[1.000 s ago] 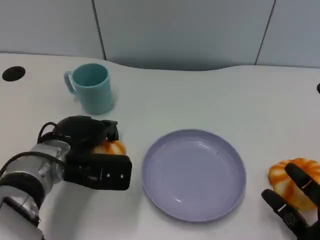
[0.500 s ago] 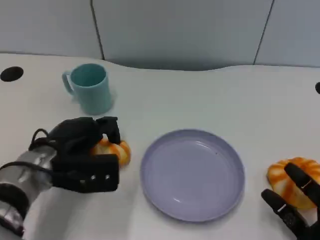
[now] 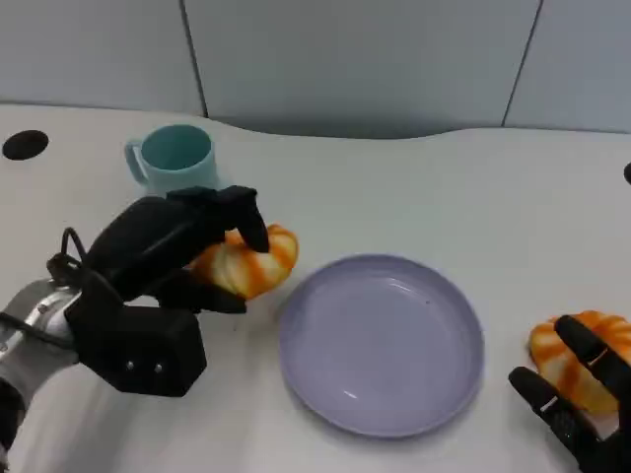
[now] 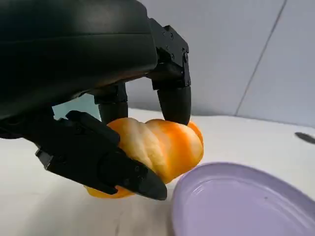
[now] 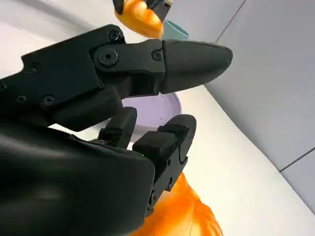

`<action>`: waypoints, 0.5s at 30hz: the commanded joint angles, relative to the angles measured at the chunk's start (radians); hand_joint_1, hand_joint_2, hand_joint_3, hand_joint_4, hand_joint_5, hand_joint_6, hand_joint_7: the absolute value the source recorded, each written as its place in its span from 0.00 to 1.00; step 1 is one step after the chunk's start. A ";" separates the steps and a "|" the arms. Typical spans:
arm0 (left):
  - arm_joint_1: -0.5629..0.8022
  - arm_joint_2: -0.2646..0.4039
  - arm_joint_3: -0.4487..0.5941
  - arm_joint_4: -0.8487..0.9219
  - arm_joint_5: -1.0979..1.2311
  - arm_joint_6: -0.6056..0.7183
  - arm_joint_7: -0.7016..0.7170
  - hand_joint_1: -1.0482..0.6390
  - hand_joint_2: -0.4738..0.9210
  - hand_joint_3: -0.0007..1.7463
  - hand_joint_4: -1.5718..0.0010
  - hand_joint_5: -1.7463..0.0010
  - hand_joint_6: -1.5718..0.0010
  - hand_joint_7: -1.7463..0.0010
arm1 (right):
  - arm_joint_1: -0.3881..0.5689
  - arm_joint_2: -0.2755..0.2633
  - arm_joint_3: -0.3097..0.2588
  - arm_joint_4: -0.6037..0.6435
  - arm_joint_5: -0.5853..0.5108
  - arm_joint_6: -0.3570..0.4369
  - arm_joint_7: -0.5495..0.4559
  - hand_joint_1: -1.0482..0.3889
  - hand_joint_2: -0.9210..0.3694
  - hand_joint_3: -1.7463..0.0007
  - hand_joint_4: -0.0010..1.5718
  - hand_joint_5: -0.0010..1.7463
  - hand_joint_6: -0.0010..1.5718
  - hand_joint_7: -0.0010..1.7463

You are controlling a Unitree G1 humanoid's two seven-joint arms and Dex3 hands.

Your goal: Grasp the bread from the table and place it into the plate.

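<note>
Bread in the left hand, beside the plate

The left hand (image 3: 163, 258) grasps one bread (image 3: 246, 261) clear of the worktop (image 3: 414, 187), just beside the plate (image 3: 383, 343). A good finish, I judge, is to carry it over the plate's middle, lower it and only then let go. The right hand (image 3: 577, 399), fingers spread and holding nothing, rests over a second bread (image 3: 552, 350). Count: two breads, one plate, one cup (image 3: 177, 168).
</note>
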 commanded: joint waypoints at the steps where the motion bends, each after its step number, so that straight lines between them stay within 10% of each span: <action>1: 0.014 0.006 0.018 -0.055 -0.024 -0.046 -0.033 0.57 0.96 0.16 0.59 0.00 0.76 0.00 | -0.006 -0.006 -0.008 -0.002 0.002 -0.005 -0.009 0.49 0.00 0.77 0.20 0.54 0.37 0.17; 15: -0.081 -0.170 -0.065 -0.035 0.015 -0.100 -0.152 0.53 0.99 0.20 0.54 0.00 0.71 0.00 | -0.008 -0.021 -0.009 0.020 -0.006 -0.016 0.028 0.49 0.00 0.76 0.20 0.53 0.37 0.17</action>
